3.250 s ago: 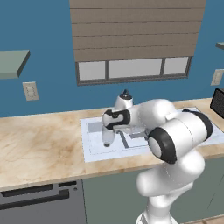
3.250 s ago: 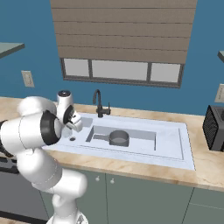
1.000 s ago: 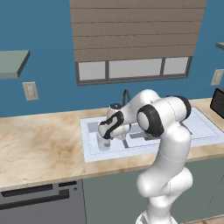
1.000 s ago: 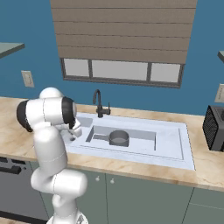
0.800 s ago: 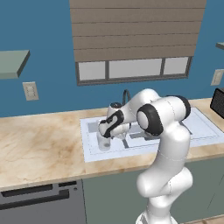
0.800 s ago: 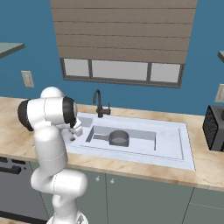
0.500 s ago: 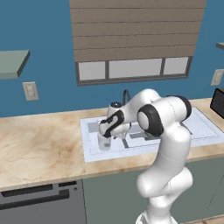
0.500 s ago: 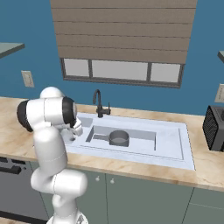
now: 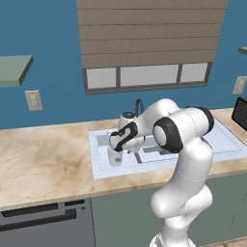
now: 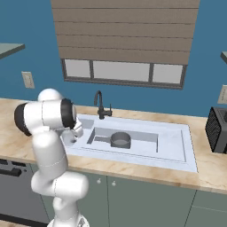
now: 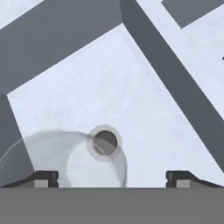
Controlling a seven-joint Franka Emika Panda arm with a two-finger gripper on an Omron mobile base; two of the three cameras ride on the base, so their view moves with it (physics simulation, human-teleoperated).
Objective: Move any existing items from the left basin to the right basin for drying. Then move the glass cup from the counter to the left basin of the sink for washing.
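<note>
The glass cup (image 9: pixel 115 157) stands upright in the left basin (image 9: pixel 102 141) of the sink (image 9: pixel 99 170), just under my hand. In the hand view the cup (image 11: pixel 57 162) lies low and to the left, beside the small round drain (image 11: pixel 105 142). My gripper (image 11: pixel 112 178) hangs above it, open, its fingertips (image 11: pixel 43 178) wide apart and the cup's rim reaching past the left one. From the left base camera the gripper (image 9: pixel 116 144) sits right above the cup. The dark-grey saucepan (image 10: pixel 120 140) rests in the right basin (image 10: pixel 144 142).
The black faucet (image 10: pixel 100 104) rises behind the sink's divider. The marbled counter (image 9: pixel 43 159) stretches to the left of the sink. A black appliance (image 10: pixel 217 129) stands at the far right. My own arm (image 10: pixel 46 117) hides part of the left basin in the right base view.
Since 3.2 s ago the arm's elbow has swung away from the cameras, and the cup now shows standing under the hand. Over the last second the hand has hardly moved.
</note>
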